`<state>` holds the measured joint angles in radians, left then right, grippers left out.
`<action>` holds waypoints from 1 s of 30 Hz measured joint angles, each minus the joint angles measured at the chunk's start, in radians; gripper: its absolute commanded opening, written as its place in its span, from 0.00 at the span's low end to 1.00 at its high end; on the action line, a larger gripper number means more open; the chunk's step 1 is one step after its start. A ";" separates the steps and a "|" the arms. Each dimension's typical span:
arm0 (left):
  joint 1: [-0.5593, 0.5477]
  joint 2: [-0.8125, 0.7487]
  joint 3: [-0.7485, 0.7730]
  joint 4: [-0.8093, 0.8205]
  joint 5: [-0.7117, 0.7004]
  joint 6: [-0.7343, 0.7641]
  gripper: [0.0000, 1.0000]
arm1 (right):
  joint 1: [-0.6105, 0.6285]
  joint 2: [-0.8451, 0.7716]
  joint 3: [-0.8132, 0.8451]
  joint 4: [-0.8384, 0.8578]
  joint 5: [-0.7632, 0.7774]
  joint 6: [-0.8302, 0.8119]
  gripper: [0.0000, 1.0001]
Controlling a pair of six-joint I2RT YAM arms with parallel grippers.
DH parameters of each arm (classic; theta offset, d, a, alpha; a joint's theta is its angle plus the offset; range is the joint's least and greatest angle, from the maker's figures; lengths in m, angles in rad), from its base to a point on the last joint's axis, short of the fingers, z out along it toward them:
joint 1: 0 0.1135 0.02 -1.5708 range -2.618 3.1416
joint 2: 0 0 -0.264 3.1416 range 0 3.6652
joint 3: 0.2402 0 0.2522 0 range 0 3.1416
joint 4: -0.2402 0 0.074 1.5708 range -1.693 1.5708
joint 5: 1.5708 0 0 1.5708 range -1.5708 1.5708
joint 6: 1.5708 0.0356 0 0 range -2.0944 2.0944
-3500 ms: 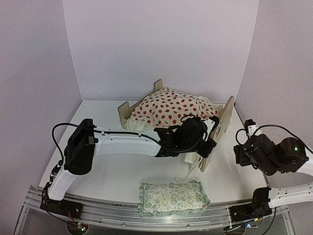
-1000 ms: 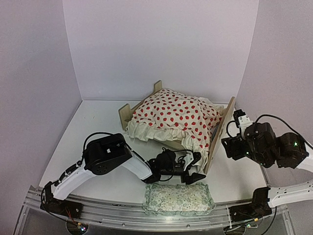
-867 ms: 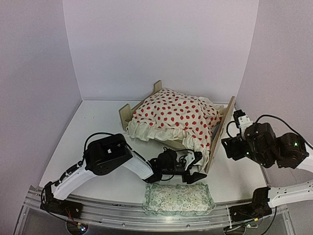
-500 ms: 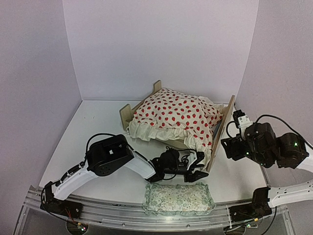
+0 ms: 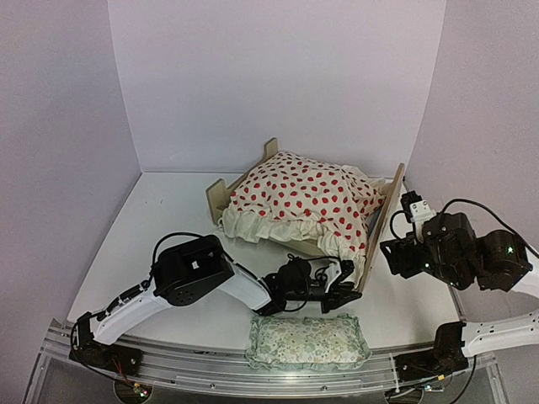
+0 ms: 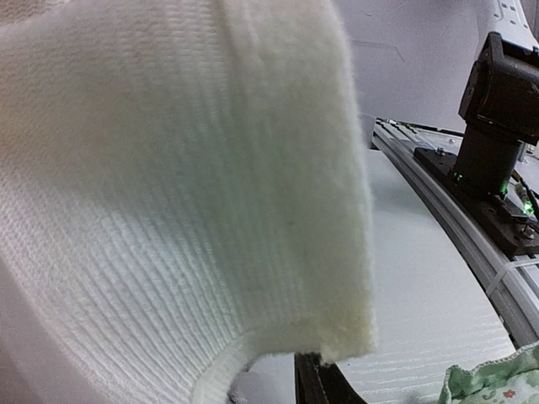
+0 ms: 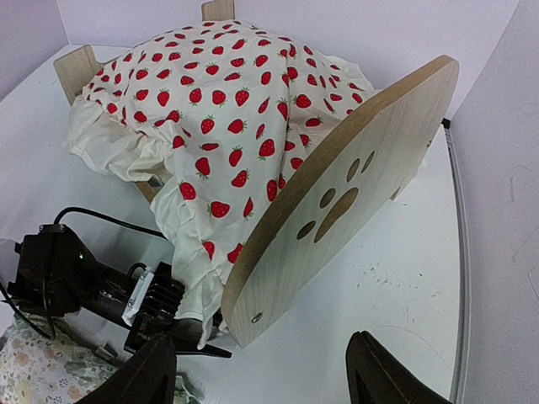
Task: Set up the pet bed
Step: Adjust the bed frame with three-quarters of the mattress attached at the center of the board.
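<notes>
- Your pet bed sits in the middle of the table, a bit right of centre in the top view.
- Its long axis runs from upper left to lower right. The arched headboard is at the lower-right end and the footboard post is at the upper-left end.
- The headboard stands on edge and leans a little, with its flat face turned to the right side of the frame. You can see 1 paw-print cutout through it.
- A cream cushion with red strawberries is heaped over the frame, and its frill spills past the near rail.
- Your left gripper is low at the headboard's near corner, right at that hanging frill. White ribbed fabric fills its wrist view, so I can't tell whether the jaws have actually pinched it.
- Your right gripper hangs just right of the headboard with its fingers spread wide and nothing between them.
- The green floral pillow lies flat at bottom centre, just below the left gripper.
</notes>
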<state>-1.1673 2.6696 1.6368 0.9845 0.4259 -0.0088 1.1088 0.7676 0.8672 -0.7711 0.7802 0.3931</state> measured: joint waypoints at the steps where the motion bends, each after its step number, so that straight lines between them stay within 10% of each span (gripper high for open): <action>1: -0.002 0.001 0.000 0.003 -0.003 -0.001 0.20 | 0.000 -0.001 0.000 0.000 -0.001 0.000 0.70; 14: -0.006 -0.026 -0.078 0.048 -0.046 0.042 0.00 | 0.000 -0.006 -0.002 0.001 -0.020 0.000 0.70; 30: -0.005 -0.116 -0.200 0.009 -0.054 0.030 0.00 | 0.000 0.044 -0.004 0.015 -0.039 0.011 0.69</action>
<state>-1.1725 2.5534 1.4368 0.9930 0.3718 0.0215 1.1088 0.8114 0.8636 -0.7559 0.7414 0.4041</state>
